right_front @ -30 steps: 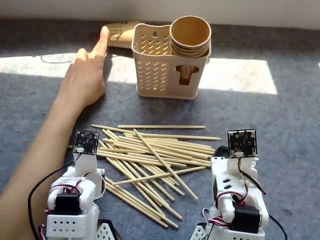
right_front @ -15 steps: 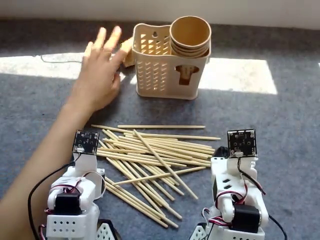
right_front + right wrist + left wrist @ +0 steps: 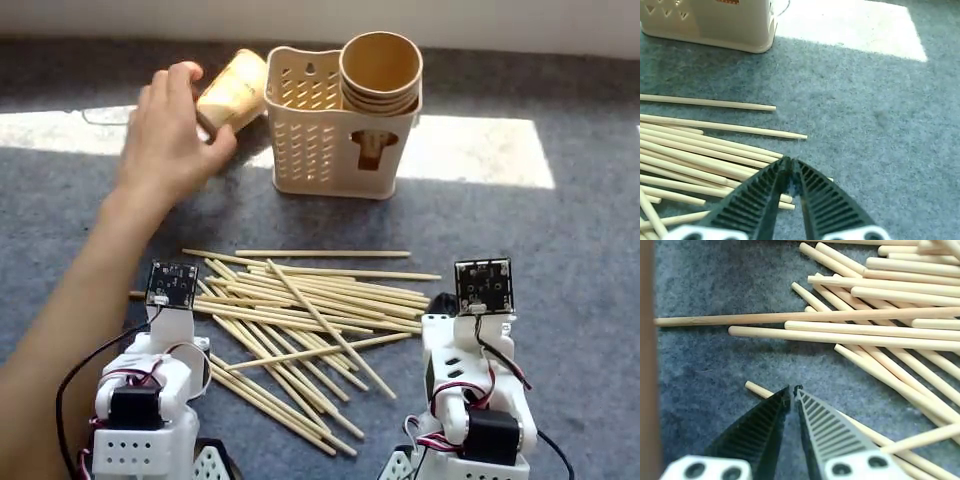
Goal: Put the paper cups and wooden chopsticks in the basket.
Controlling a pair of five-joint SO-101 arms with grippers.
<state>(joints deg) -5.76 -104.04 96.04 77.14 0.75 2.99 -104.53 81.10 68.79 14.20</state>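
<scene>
Newly lifted, a cup [image 3: 232, 90] sits in a person's hand [image 3: 165, 135] beside the basket [image 3: 320, 150], likely bound inside, while left fingers [image 3: 765, 420] and right fingers [image 3: 760, 195] hang clenched, empty, over chopsticks [image 3: 310, 310].

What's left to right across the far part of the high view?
A person's hand → paper cup in its grip → basket → stacked cups in the basket's right side.

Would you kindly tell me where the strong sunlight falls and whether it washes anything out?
High view: a sunlit band crosses the carpet beside the basket, washed nearly white; the chopsticks lie in shade. Right wrist view: that patch glares past the basket. Left wrist view: even light, soft shadows under the chopsticks.
</scene>
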